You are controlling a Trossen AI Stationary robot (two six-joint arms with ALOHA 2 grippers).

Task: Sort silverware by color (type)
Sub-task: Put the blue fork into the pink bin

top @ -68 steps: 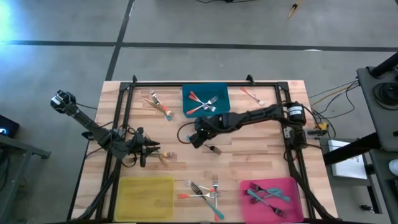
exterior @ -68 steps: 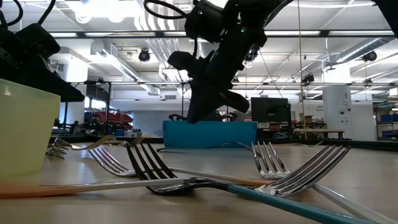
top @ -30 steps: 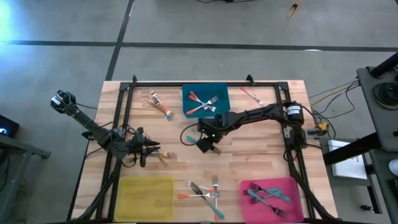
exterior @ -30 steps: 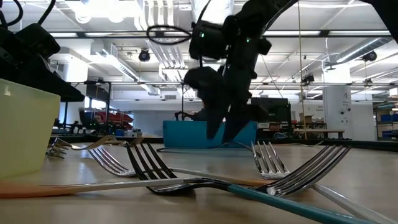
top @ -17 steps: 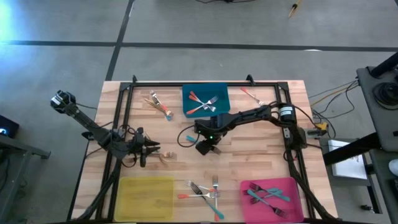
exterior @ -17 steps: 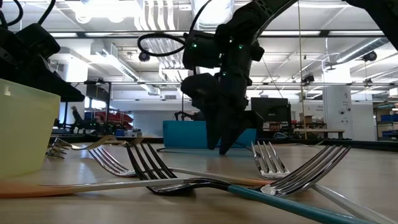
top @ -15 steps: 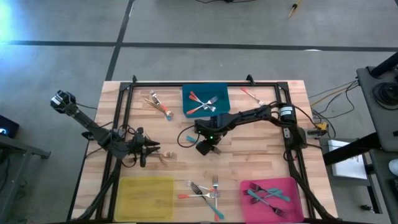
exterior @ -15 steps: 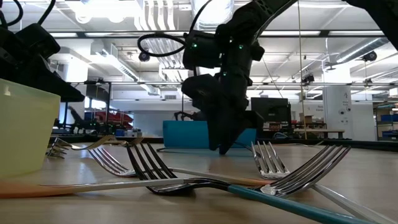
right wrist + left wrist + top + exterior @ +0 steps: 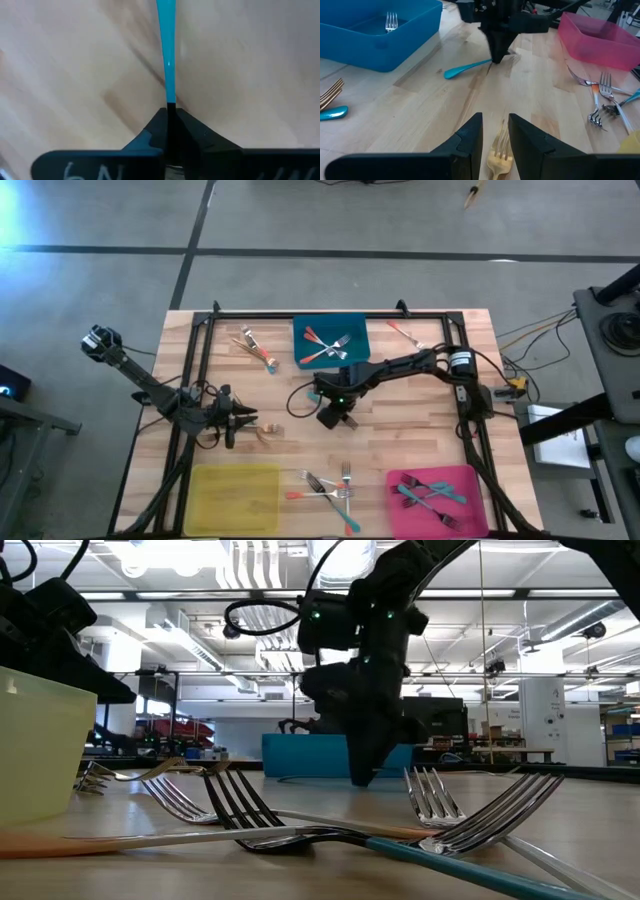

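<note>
Silverware lies scattered over the wooden tabletop (image 9: pixel 420 430) and in two bins. The right tool (image 9: pixel 337 418) stands at mid-tabletop, fingers pointing down, pinched together on a teal-handled fork (image 9: pixel 167 60) near the point where its handle meets the neck. In the right wrist view the two dark fingers (image 9: pixel 155 131) meet around the fork with no gap visible, and the teal handle runs straight out from between them, flat on the wood. In the left wrist view the same fork (image 9: pixel 465 68) lies on the tabletop beside the blue bin (image 9: pixel 367 42), its teal end pointing away from the right tool.

The left tool (image 9: pixel 243 420) hovers over the left side of the tabletop, its fingers (image 9: pixel 470 131) parted, with a gold fork (image 9: pixel 499 150) lying on the wood beyond the gap between them; the fingers do not grip it.

Bin contents:
- Blue bin (image 9: pixel 358 325), far edge: red-handled forks (image 9: pixel 322 344).
- Pink bin (image 9: pixel 474 480), near right corner: teal-handled forks (image 9: pixel 430 494).
- Yellow bin (image 9: pixel 235 498), near left corner: empty.

Loose pieces:
- A crossed cluster of forks (image 9: pixel 328 488) between the yellow and pink bins.
- Three forks (image 9: pixel 254 346) just left of the blue bin.
- One red-handled fork (image 9: pixel 404 333) to the right of the blue bin.
</note>
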